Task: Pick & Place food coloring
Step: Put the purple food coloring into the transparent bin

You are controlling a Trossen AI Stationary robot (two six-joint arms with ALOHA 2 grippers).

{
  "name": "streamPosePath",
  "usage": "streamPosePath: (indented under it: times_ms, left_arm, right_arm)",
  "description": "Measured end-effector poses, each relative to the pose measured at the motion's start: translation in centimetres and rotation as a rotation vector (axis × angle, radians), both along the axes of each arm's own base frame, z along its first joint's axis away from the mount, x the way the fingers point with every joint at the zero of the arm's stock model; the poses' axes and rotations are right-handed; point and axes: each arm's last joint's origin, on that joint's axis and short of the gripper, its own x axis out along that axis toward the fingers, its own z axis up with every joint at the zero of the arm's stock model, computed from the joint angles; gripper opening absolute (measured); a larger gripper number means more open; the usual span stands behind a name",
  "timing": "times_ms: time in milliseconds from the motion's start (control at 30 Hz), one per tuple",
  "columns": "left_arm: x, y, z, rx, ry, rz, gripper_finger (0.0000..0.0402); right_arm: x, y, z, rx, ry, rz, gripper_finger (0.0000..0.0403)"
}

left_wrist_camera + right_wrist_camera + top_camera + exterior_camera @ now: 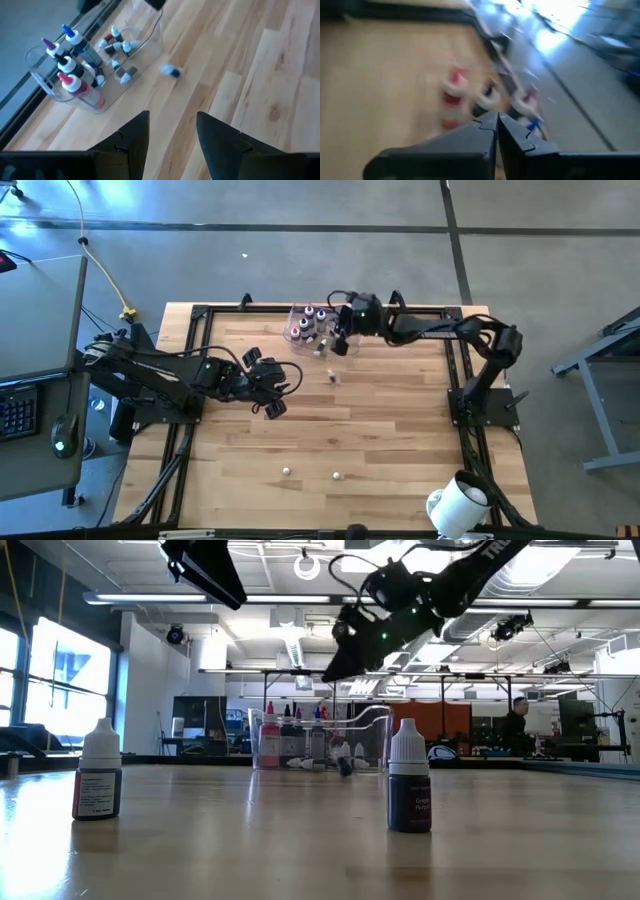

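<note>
Right pincer (341, 340): poised above the near edge of the clear plastic tub (312, 327) at the far side of the bench (380, 430), its 2 fingers pressed together with nothing visible between them

Left pincer (283, 392): hanging over the middle-left of the bench, fingers spread apart and empty, pointed toward the tub

Tub: standing near the bench's far edge, holding several tall squeeze bottles (75, 75) upright at one end and a few tiny white-capped food coloring bottles (116, 44) lying on its floor

Stray bottle (170, 71): 1 small dark-bodied food coloring bottle on its side on the wood, just outside the tub, between tub and left pincer

Near bottles: 2 food coloring bottles upright by the bench's front edge, well apart from the tub; in the low view, 1 with a dark red body (98, 771) and 1 with a dark blue body (408, 778)

White cylinder (458, 504): at the front right corner of the bench

Background: a person (515, 725) seen far across the room
</note>
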Motion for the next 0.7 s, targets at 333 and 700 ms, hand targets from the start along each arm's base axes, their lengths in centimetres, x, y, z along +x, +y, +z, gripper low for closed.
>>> streamPosePath:
  times_ms: [333,700]
  left_arm:
    - [0.6,-0.2,-0.7,-0.024,0.032,-0.018,0.0161]
    - [0.6,-0.3,-0.7,-0.07,0.029,-0.029,0.0161]
  right_arm:
    - [1.3,3.6,0.0,0.09,0.057,0.36,0.0072]
    - [2.6,8.7,-4.5,-0.046,0.398,0.172,0.0143]
